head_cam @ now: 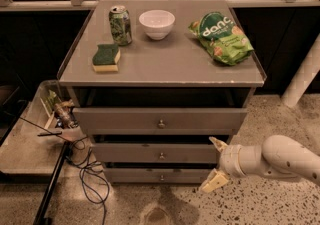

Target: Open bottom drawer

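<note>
A grey cabinet point(160, 64) has three drawers. The bottom drawer point(150, 175) is the lowest, with a flat grey front and a small round metal knob point(161, 177) at its centre; it looks shut. My gripper point(215, 163) comes in from the right on a white arm point(280, 160). It hangs in front of the cabinet's lower right corner, to the right of the knob and apart from it. Its two cream fingers point(214, 181) are spread open and hold nothing.
On the cabinet top stand a green can point(120, 25), a white bowl point(157, 24), a green chip bag point(222, 37) and a green-yellow sponge point(106, 58). A low stand with clutter point(57, 114) and cables point(87, 176) is at the left. A white pole point(302, 79) is at the right.
</note>
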Controlling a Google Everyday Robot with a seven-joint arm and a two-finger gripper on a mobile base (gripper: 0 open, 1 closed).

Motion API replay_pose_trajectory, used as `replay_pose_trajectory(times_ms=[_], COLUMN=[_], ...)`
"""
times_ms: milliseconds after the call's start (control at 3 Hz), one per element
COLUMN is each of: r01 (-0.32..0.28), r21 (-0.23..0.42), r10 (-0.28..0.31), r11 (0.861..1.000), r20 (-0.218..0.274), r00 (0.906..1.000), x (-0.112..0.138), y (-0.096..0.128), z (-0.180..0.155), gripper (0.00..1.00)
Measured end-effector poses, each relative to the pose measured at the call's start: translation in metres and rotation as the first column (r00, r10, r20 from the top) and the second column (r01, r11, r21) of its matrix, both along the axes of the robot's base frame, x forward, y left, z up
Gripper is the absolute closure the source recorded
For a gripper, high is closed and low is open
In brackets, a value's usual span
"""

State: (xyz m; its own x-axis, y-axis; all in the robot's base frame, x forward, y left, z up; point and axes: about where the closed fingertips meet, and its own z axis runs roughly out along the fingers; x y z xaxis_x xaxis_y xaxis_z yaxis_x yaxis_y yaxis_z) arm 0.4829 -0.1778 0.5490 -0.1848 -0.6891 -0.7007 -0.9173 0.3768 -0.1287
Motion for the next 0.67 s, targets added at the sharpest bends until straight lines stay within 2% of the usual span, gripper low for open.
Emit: replay_pose_trajectory(times_ms=[333, 667], r01=[-0.012, -0.017], r21=[-0.002, -0.026], r10=[0.012, 0.016], r11=[1.0, 1.0], r20=[-0.007, -0.027], r00=[0.9999, 0.9995], x=[-0.001, 0.001], y=[0.004, 0.008], z=[-0.005, -0.031], gripper=[0.0, 0.0])
